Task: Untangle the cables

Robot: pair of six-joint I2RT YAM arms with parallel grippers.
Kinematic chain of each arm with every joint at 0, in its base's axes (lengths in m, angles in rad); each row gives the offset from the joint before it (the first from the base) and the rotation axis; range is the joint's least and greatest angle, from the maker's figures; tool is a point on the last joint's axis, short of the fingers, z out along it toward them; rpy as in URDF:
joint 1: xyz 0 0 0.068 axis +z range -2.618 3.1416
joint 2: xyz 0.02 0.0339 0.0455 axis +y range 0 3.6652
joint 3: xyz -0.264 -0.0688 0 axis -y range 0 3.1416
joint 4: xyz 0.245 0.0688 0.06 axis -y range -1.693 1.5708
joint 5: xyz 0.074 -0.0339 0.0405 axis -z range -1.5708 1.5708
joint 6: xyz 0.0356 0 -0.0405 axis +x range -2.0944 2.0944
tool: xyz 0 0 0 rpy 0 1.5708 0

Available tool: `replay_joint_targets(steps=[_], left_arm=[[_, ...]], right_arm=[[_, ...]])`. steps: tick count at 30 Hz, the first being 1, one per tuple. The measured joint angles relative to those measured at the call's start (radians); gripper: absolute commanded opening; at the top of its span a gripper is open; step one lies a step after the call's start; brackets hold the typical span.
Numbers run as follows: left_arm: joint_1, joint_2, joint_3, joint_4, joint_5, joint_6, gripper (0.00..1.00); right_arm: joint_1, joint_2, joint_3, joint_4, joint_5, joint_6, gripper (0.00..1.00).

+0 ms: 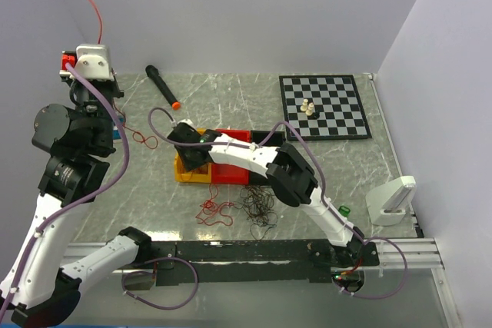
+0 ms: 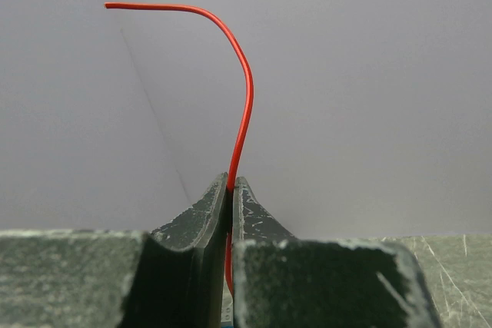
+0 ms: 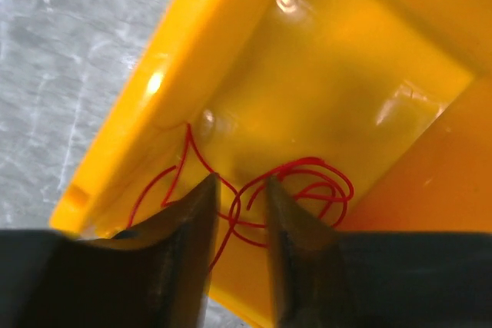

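Pale grey walls (image 1: 231,13), grey marble-look tabletop (image 1: 346,167) w/ even light

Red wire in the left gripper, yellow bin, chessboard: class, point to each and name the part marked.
red wire (image 2: 250,105): left wrist view, upright stretch below its bend.
yellow bin (image 3: 142,97): right wrist view, left rim.
chessboard (image 1: 342,105): top view, bare squares, right half.

The left arm (image 1: 61,167) rears up at the left of the frame. Its wrist points upward, with the left gripper (image 2: 231,183) pinched tight on a red cable (image 2: 246,105). The right arm (image 1: 296,178) stretches leftward to mid-frame, its right gripper (image 3: 240,182) tipped downward, jaws standing partly apart.
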Motion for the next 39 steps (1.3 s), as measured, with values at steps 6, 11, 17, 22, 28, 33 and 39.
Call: replay_joint_targets(steps=[6, 11, 17, 22, 28, 33, 39], left_arm=[[0.000, -0.008, -0.023, 0.013, 0.002, 0.004, 0.10], [0.000, -0.010, -0.032, 0.014, 0.003, 0.004, 0.11], [0.000, -0.010, -0.034, 0.015, 0.012, 0.003, 0.11], [0.000, -0.004, -0.033, 0.014, 0.027, 0.000, 0.13], [0.000, 0.025, 0.002, 0.002, 0.079, -0.033, 0.14], [0.000, 0.078, 0.101, -0.041, 0.159, -0.098, 0.14], [0.000, 0.146, 0.190, -0.100, 0.269, -0.199, 0.15]], right_arm=[[0.000, 0.003, -0.005, -0.016, 0.005, -0.003, 0.00], [0.000, -0.012, -0.032, -0.003, 0.015, -0.010, 0.00], [0.007, -0.125, -0.160, 0.044, 0.039, -0.019, 0.00], [0.015, -0.317, -0.277, 0.102, 0.064, -0.031, 0.00], [0.023, -0.561, -0.406, 0.215, 0.065, -0.043, 0.00], [0.023, -0.742, -0.550, 0.274, 0.069, -0.045, 0.00], [0.023, -0.927, -0.687, 0.286, 0.122, -0.033, 0.00]])
